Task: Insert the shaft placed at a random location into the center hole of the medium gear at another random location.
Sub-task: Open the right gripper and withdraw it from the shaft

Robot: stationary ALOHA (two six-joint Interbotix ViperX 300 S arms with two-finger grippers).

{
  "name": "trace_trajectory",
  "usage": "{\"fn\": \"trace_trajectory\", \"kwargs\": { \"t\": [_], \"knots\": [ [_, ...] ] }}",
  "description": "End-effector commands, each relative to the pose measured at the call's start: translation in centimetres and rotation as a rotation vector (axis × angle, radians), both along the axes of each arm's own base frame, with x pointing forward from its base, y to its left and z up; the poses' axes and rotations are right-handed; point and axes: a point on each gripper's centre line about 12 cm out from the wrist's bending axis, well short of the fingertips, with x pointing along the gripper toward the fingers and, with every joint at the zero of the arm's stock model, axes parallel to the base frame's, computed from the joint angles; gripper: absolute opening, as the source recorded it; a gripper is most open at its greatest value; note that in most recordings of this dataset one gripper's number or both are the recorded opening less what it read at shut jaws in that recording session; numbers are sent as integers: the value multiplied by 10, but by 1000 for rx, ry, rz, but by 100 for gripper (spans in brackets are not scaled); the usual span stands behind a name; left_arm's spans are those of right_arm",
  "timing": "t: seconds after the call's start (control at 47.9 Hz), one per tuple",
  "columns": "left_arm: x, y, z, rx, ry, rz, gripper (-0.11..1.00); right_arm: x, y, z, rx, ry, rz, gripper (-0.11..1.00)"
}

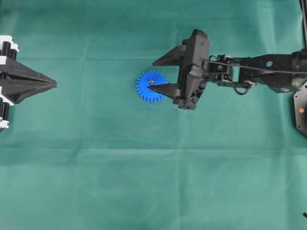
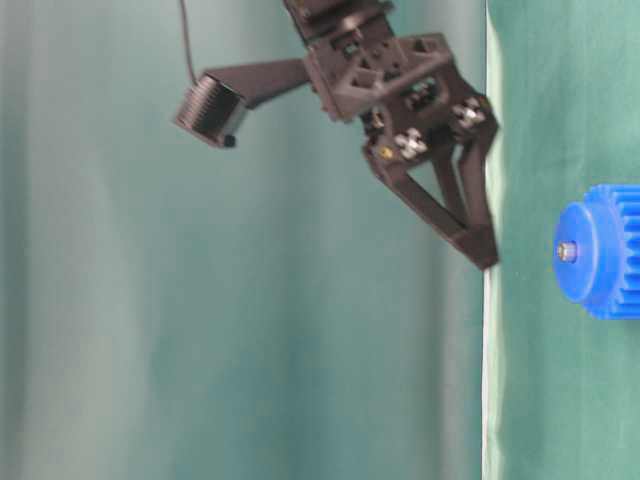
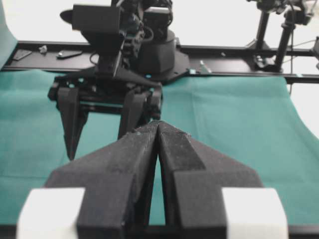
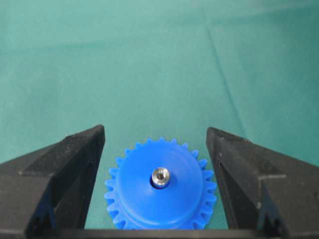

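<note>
my right gripper hangs over the medium gear with its jaws spread wide, holding nothing. the gear is bright blue, finely toothed, flat on the green cloth near the middle. the shaft, a silvery pin, stands upright in its raised hub. my left gripper is pressed closed, empty, well apart.

Right gripper hung with jaws spread wide, holding nothing, arm reaching in from the right. Left gripper sat at the left edge, fingers pressed together.
</note>
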Motion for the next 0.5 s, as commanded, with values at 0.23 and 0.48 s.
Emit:
{"fn": "trace_trajectory", "kwargs": {
  "t": [0.23, 0.48],
  "knots": [
    [2, 0, 6, 0, -15, 1, 0, -15, 2, 35, -20, -81, 5, 83],
    [2, 0, 6, 0, -12, 1, 0, -33, 4, 36, -16, -80, 3, 83]
  ]
}}
